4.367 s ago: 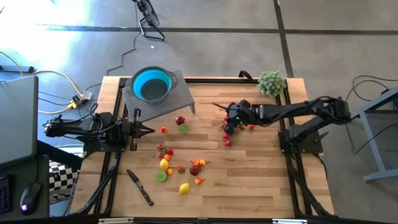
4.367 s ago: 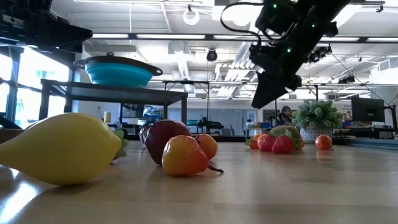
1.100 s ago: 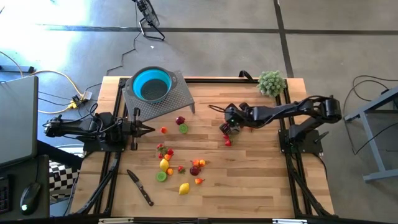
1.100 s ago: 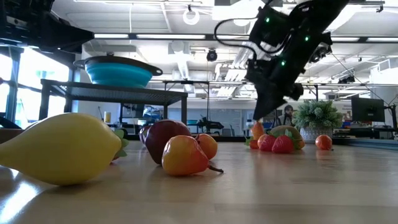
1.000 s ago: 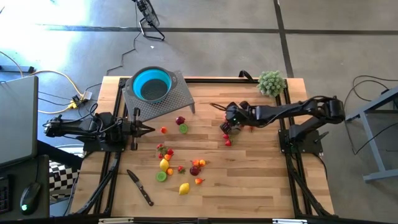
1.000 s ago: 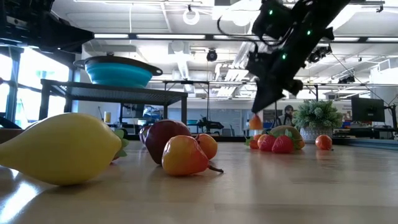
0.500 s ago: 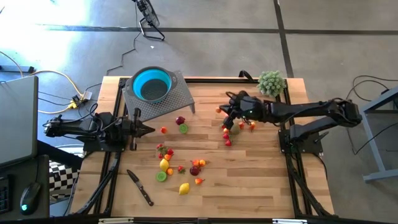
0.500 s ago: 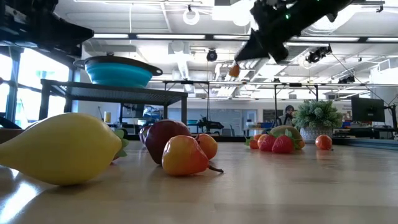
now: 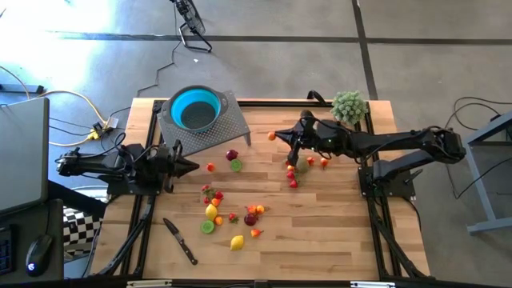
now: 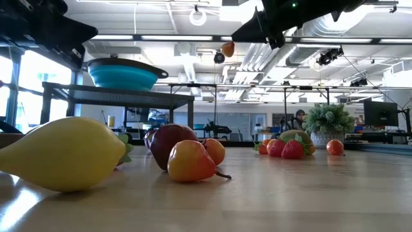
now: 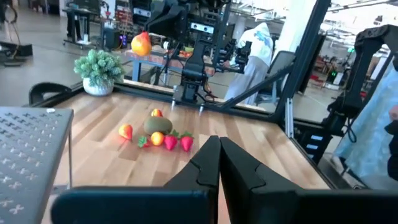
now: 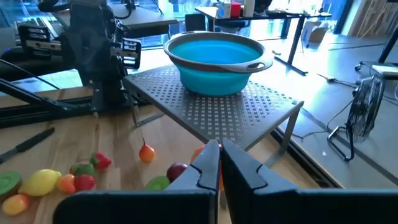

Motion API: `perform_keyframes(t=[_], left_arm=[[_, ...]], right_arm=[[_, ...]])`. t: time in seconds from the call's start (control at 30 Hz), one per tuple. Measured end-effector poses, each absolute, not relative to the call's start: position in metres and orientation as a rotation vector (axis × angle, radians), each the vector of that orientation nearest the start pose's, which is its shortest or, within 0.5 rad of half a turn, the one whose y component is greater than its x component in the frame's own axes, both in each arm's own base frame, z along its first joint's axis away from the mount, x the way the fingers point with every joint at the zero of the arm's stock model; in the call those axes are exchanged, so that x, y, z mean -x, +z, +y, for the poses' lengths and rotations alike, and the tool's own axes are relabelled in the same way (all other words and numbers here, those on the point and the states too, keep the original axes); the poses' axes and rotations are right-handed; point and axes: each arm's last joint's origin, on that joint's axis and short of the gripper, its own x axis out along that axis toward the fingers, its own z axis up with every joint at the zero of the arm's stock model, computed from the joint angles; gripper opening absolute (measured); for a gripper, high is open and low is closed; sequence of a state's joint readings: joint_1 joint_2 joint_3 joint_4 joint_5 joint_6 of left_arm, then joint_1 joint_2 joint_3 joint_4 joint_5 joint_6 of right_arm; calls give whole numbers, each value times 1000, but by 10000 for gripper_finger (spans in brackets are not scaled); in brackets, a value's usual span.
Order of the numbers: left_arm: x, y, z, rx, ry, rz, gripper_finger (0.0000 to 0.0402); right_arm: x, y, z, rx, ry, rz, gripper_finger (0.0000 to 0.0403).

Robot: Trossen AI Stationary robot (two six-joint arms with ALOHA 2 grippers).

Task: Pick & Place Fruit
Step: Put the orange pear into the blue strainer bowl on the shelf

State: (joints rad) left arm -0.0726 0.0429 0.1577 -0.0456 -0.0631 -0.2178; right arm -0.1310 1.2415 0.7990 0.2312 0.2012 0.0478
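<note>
Above the bench (image 9: 336,216), right gripper (image 9: 282,137) carries one small orange fruit (image 9: 272,136), fingers (image 12: 208,163) pinched shut on it; you see it lifted clear of the wood.

Low view adds what the overhead cannot: that fruit (image 10: 227,48) hangs high, about level with the ceiling lights behind, just higher than the teal bowl (image 10: 122,72). Left wrist view shows it as pear-shaped, orange shading to yellow.

Right wrist view shows the bowl's smooth stepped wall and the perforated metal stand (image 12: 217,106) under it.

Left gripper (image 9: 190,166) waits at the bench's left side, fingers (image 11: 217,163) closed, nothing held.

Remaining fruit, glossy and toy-like:
- right cluster (image 9: 300,168): about six pieces, red, orange and one green-brown oval.
- centre cluster (image 9: 232,216): roughly a dozen, including two yellow lemons (image 9: 237,242), one lime half (image 9: 207,227), one maroon piece (image 9: 250,218).
- near the stand: one maroon fruit (image 9: 232,155), one lime piece (image 9: 236,166), one orange piece (image 9: 210,167).

Other items: one black-handled knife (image 9: 181,241); one fuzzy pale green plant ball (image 9: 349,106), back right corner.
</note>
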Motion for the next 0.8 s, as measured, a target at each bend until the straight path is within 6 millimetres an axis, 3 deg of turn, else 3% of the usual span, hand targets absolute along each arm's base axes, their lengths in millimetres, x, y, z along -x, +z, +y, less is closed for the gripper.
perform_keyframes(t=[0.43,0.8], left_arm=[[-89,208,-6,213,-52,-54,164],[-89,210,-3,222,44,-81,184]], right_arm=[[-273,285,-41,-47,-308,173,3],[-273,286,-41,-44,-307,170,3]])
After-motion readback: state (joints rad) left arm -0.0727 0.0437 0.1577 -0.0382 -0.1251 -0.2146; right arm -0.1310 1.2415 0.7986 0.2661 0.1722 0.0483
